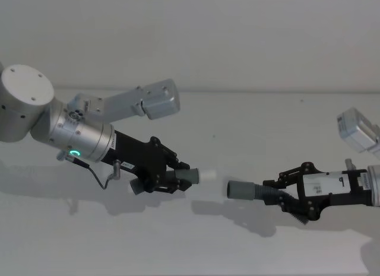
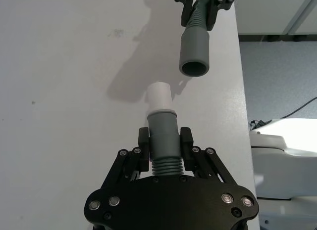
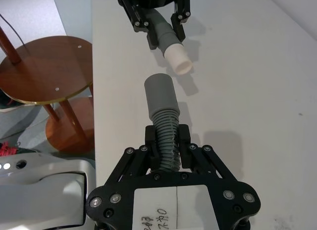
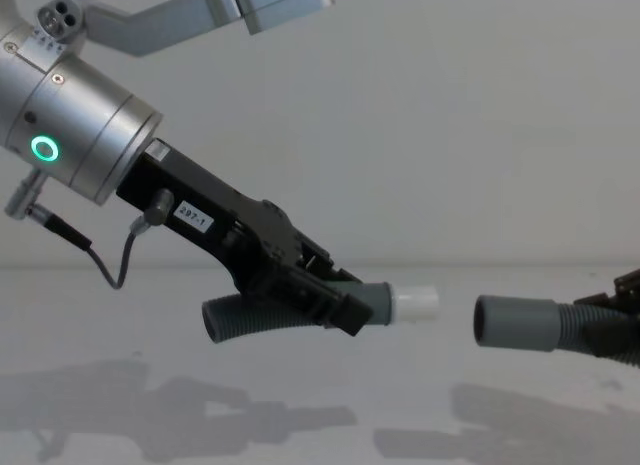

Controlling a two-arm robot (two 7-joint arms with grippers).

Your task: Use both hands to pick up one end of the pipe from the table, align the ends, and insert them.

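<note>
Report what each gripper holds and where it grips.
Left gripper: the spigot piece, clamped on its smooth grey cuff behind the white tip. Right gripper: the socket piece, clamped on the ribbed hose behind its cuff.

Opposed close wrist views, same pipe (image 2: 162, 136)

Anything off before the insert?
Nothing damaged. Left gripper holds the spigot pipe, right gripper the socket pipe; the white spigot tip and socket cuff face across a gap, axes slightly offset, not yet coaxial.
</note>
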